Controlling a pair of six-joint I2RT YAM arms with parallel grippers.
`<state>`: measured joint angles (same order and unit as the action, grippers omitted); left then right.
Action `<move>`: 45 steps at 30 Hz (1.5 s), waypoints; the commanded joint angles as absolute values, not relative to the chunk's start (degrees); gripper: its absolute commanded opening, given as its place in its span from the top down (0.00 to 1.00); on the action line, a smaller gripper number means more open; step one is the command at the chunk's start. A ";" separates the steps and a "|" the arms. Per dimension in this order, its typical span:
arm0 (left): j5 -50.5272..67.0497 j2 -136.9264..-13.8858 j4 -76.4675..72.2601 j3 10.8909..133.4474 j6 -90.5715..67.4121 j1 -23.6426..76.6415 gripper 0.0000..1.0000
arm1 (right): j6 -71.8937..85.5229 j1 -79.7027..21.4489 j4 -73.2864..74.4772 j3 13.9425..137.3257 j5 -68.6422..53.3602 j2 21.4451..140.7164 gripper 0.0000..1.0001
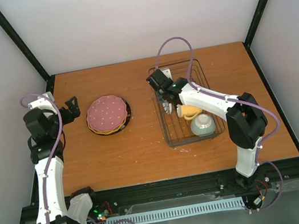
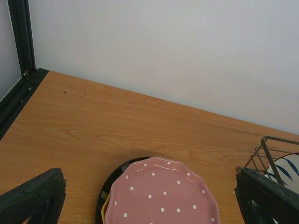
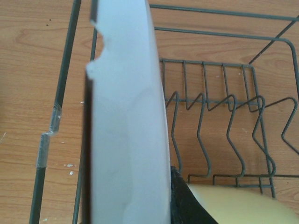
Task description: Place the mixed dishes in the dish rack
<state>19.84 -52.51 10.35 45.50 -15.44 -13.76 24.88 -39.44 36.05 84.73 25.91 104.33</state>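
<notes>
1. Currently, the white striped plate is gripped on edge by the right claw at the dish rack edge, likely for slotting between dividers.
2. The left claw is held wide open beside the pink speckled plate on the worktop, presumably for the next pick.

Mug, bowl, upright striped plate in rack; pink plate outside.

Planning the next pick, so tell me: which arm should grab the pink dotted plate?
Left. The left hand is open right beside the pink dotted plate, while the right hand is over the dish rack, shut on a white plate.
</notes>
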 commanded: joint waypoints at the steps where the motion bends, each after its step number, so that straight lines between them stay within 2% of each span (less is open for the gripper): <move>1: 19.95 -52.57 10.63 47.70 -14.33 -13.80 0.00 | 25.10 -39.91 34.29 88.45 21.09 104.55 0.91; 9: 19.80 -52.88 10.66 47.74 -14.33 -13.80 0.00 | 26.79 -39.90 36.06 88.93 22.47 103.65 0.47; 11: 19.74 -52.89 10.64 47.81 -14.33 -13.80 0.00 | 27.27 -39.90 36.49 88.75 23.08 102.45 0.42; 18: 19.72 -53.15 10.59 47.75 -14.32 -13.80 0.00 | 27.26 -39.90 37.94 88.11 26.85 94.54 0.33; 23: 20.07 -53.37 10.55 47.85 -14.67 -13.80 0.00 | 27.37 -39.59 41.41 88.10 30.19 89.36 0.33; 26: 20.19 -53.42 10.72 47.89 -14.47 -13.80 0.00 | 30.41 -37.34 43.62 85.62 24.46 85.70 0.47; 29: 20.29 -53.61 11.34 48.38 -13.96 -13.80 0.00 | 34.50 -33.14 41.46 75.79 12.34 80.11 0.66; 30: 20.35 -53.79 11.65 48.56 -13.67 -13.80 0.00 | 36.01 -31.82 40.07 73.20 8.65 77.91 0.69; 35: 21.24 -55.25 14.01 50.55 -11.74 -13.80 0.00 | 43.34 -26.91 35.45 57.23 -5.22 68.22 0.62; 37: 21.29 -56.02 15.08 51.47 -10.83 -13.80 0.00 | 45.44 -26.47 35.66 54.84 -7.58 66.19 0.59; 45: 21.07 -56.01 15.75 51.84 -9.57 -13.80 0.00 | 51.72 -26.28 36.18 52.34 -9.89 66.10 0.59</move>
<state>20.82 -56.42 14.70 49.36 -11.57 -13.76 46.70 -26.70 37.21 53.41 -7.22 66.28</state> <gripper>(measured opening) 0.997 0.413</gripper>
